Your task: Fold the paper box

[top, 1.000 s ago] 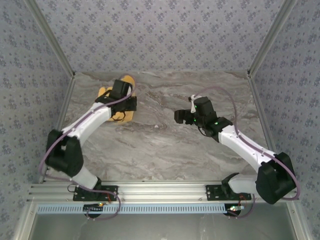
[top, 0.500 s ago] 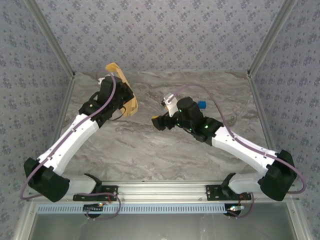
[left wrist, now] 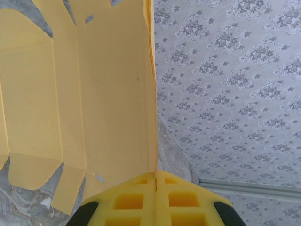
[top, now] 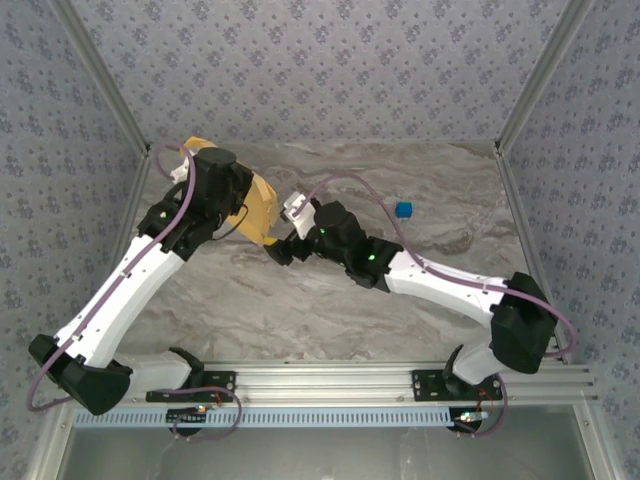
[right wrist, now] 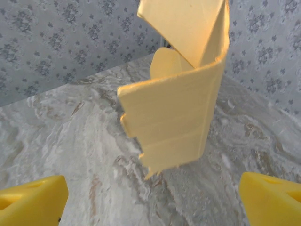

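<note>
Box (top: 262, 205), being lifted off the desk (top: 330, 300) a second ago, now hangs clear of it at far left. One panel is pinched edge-on in the left hand (left wrist: 155, 188), whose fingers are clamped together on it. The right hand (right wrist: 150, 197) has swung across to face it, fingers spread wide, holding nothing. That looks like set-up for a left-to-right handover. The sheet's long axis runs steeply downward, its notched flaps pointing at the desk.
</note>
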You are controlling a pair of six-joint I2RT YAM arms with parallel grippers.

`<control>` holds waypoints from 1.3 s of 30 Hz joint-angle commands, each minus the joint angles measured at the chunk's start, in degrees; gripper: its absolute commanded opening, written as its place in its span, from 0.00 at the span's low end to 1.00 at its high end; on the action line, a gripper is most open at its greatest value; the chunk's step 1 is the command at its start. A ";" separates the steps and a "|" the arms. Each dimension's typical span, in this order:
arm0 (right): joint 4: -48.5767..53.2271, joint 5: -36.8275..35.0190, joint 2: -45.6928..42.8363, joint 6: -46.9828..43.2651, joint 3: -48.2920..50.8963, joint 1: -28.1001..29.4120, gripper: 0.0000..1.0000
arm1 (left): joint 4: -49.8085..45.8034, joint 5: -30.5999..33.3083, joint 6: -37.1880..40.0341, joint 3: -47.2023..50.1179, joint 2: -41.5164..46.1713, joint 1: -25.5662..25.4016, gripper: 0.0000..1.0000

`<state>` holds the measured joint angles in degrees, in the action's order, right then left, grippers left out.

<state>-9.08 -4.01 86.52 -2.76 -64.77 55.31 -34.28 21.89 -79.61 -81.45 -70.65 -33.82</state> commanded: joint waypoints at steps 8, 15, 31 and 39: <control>-5.93 -16.96 7.50 -3.04 -9.48 1.05 0.92 | -2.77 -0.75 -5.84 -2.58 -0.14 -0.45 0.00; -4.82 -16.42 5.63 -4.08 -8.03 0.51 0.55 | -2.76 0.12 -5.38 -2.32 -0.36 -0.37 0.02; 5.98 4.21 -5.21 -1.66 -0.86 -8.06 0.00 | 6.23 -2.75 7.31 0.06 -0.54 0.53 0.34; 14.62 18.60 -14.10 5.99 1.90 -20.27 0.00 | 14.29 -12.55 29.83 3.36 3.60 4.33 0.74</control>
<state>1.21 6.37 76.73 -1.06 -63.51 38.61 -25.80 15.18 -62.89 -79.99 -70.52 -31.00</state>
